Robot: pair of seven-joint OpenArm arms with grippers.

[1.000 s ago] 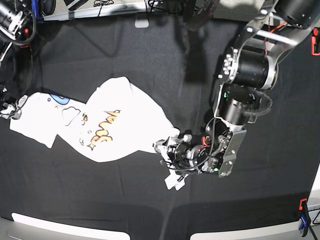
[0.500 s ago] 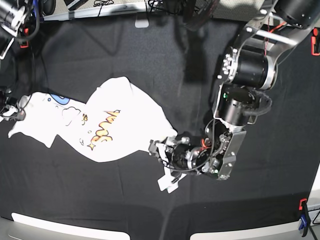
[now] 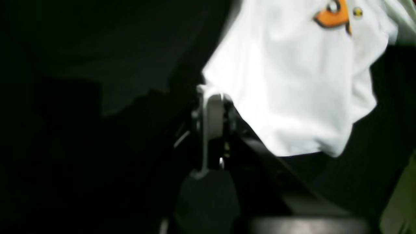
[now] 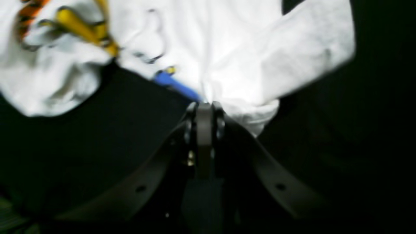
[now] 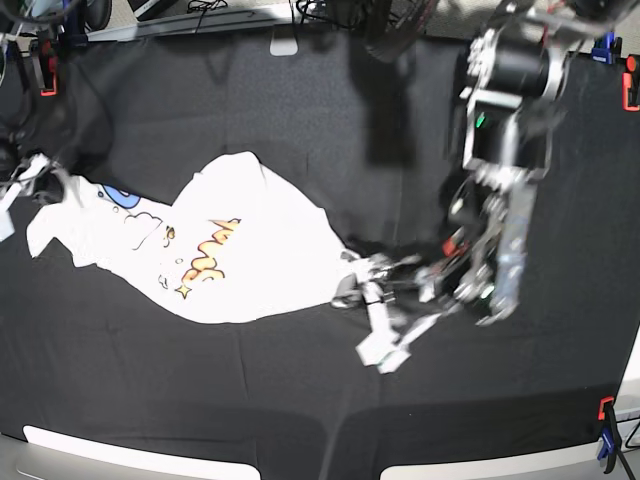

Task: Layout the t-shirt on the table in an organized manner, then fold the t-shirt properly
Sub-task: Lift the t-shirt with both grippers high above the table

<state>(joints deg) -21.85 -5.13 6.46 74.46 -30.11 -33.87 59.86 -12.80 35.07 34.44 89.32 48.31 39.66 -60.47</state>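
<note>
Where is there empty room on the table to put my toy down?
Bare black table lies behind the t-shirt, and more along the near edge in front of it. It is crowded where the left claw pinches the shirt.

Cartoon letters on the t-shirt (image 5: 205, 262) are too distorted to read; no other text.

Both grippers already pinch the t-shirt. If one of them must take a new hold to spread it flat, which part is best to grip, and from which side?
Probably the loose flap trailing below the left gripper. The t-shirt lies bunched there while that corner sticks out alone on the table, so a low approach from the near edge should catch it cleanly.
</note>
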